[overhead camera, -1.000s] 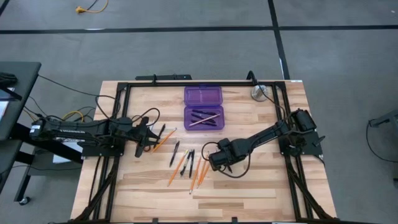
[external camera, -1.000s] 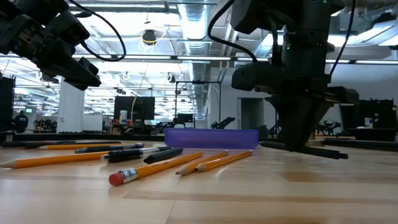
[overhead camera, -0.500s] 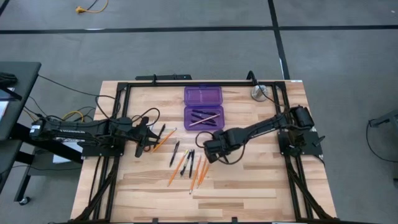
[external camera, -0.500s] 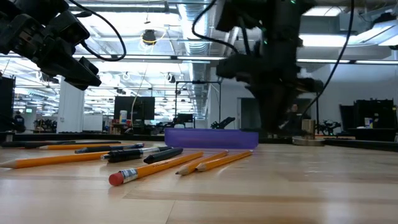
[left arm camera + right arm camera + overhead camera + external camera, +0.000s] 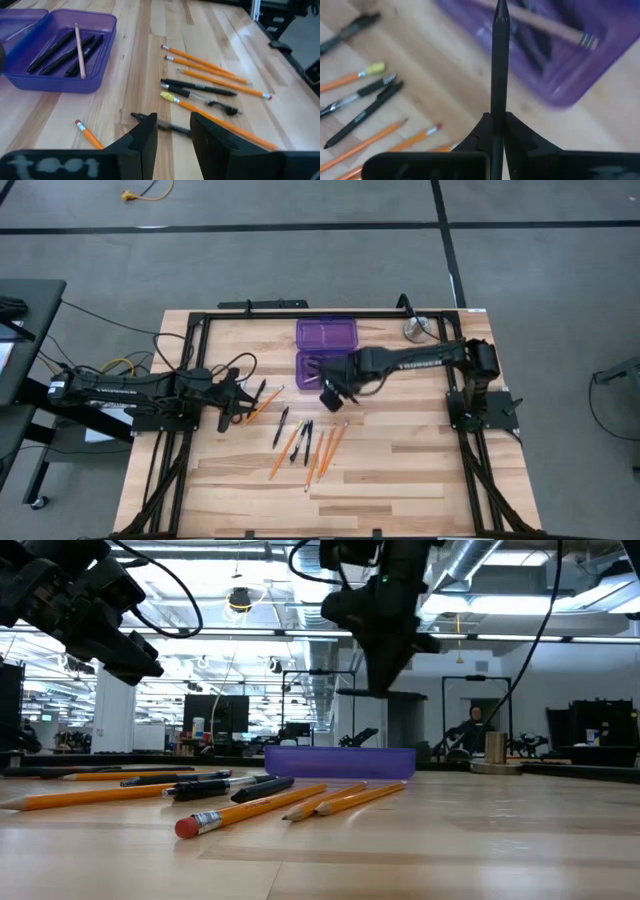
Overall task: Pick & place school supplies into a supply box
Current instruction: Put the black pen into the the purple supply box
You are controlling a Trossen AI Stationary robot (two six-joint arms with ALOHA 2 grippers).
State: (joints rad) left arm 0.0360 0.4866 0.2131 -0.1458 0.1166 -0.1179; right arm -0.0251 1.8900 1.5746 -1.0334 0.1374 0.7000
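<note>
While the right gripper [image 5: 496, 131] clamps a thin black pen [image 5: 499, 60] between its fingers, it hangs just over the front edge of the purple supply box [image 5: 327, 352], above the box's near half! In the right wrist view the pen sticks straight out from the closed fingers, its far end reaching over the box's near half, where a pale pencil [image 5: 540, 24] lies.

Inside that near half (clear in the left wrist view) several black pens [image 5: 59, 51] lie alongside the pale pencil. The far half of the box lies open flat, hinged to the near half.

Out from the box, toward the front of the table [image 5: 400, 470], the remaining supplies lie scattered: orange pencils [image 5: 324, 455] and black pens [image 5: 306, 442] spread just in front of the box. In the low view one eraser-tipped pencil [image 5: 250, 810] lies well forward of the box.

Off to the box's left, the left gripper [image 5: 240, 399] hovers with its fingers parted over more pens and an orange pencil [image 5: 265, 401]. A round silver object [image 5: 417, 330] sits to the box's right, near the table's back corner.
</note>
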